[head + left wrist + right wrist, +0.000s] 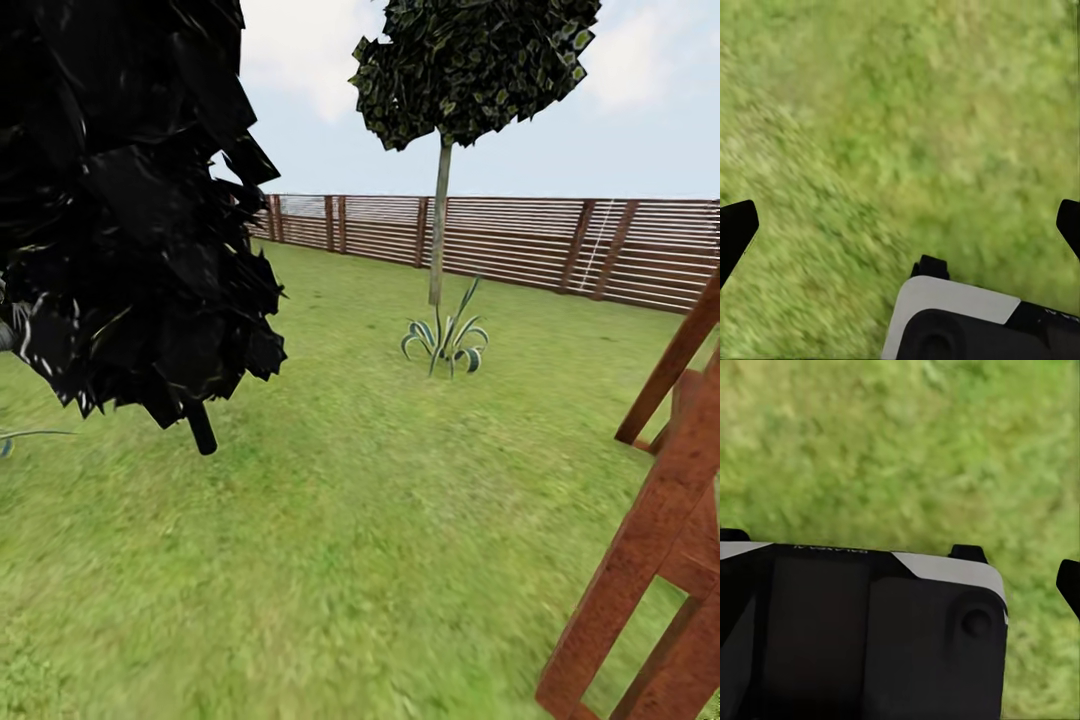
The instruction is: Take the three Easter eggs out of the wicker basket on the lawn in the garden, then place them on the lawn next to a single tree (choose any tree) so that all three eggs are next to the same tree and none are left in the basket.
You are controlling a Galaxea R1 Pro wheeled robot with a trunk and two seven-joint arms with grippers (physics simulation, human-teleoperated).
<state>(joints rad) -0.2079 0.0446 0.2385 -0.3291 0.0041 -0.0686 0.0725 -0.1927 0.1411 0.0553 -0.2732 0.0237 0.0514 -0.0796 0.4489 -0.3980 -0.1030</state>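
While the head view faces the garden:
Tree: pale slim trunk (438, 240), upper centre, on mottled green lawn (340, 520).
Left gripper (900, 225): jaws apart.
Right gripper: jaw state unclear.

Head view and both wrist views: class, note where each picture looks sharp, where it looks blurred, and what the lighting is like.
Head view: tree and fence fairly crisp, near lawn smeared, light flat and even, no cast shadows; left wrist view: grass soft and streaked, left gripper fingertips dark at the edges; right wrist view: grass equally blurred, dark robot body sharper, without glare.
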